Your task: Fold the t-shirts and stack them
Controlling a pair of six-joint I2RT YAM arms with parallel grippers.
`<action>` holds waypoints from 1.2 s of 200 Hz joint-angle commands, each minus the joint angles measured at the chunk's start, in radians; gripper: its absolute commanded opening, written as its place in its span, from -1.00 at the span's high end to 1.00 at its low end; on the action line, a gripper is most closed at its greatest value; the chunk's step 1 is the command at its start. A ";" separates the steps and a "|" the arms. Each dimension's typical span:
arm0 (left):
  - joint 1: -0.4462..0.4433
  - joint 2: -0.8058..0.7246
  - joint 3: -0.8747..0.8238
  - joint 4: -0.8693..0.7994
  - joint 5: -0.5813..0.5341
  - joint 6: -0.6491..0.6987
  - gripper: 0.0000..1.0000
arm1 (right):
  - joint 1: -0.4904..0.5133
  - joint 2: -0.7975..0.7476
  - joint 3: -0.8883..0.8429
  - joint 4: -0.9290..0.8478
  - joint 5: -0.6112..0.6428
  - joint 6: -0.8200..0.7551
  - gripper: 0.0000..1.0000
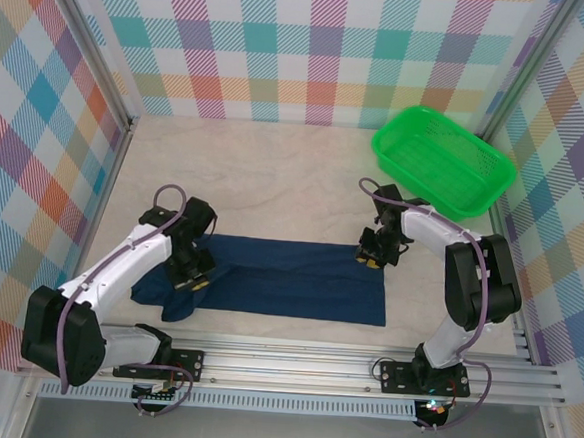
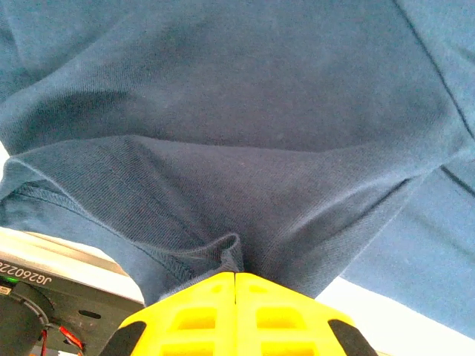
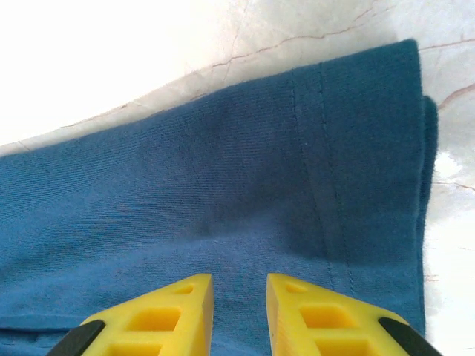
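Navy t-shirt (image 1: pixel 298 280) lies folded lengthwise, its left end bunched.

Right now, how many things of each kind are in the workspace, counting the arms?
navy t-shirt: 1
green basket: 1
robot arms: 2, the left arm and the right arm
Total: 4

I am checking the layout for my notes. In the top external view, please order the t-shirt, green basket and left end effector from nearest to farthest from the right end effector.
1. t-shirt: directly under the right end effector, at the shirt's far right corner.
2. green basket: farther back, on the right.
3. left end effector: at the shirt's left end.
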 commanded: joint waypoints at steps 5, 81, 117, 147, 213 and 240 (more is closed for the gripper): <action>-0.032 0.017 -0.022 -0.028 0.040 -0.014 1.00 | -0.006 0.019 0.031 -0.030 0.011 -0.015 0.49; -0.081 0.097 -0.053 0.045 0.128 0.031 0.07 | -0.004 0.035 0.045 -0.031 0.018 -0.012 0.50; 0.165 0.025 -0.013 -0.023 0.009 0.141 0.04 | -0.005 0.040 0.063 -0.018 0.012 -0.030 0.50; 0.426 0.050 -0.021 0.095 -0.061 0.220 0.09 | 0.000 0.029 0.069 0.013 -0.019 -0.065 0.49; 0.584 0.231 -0.003 0.310 -0.097 0.426 0.30 | 0.000 0.028 0.084 0.017 -0.055 -0.082 0.48; 0.600 0.214 -0.049 0.385 -0.106 0.477 0.26 | 0.000 0.030 0.078 0.023 -0.065 -0.075 0.48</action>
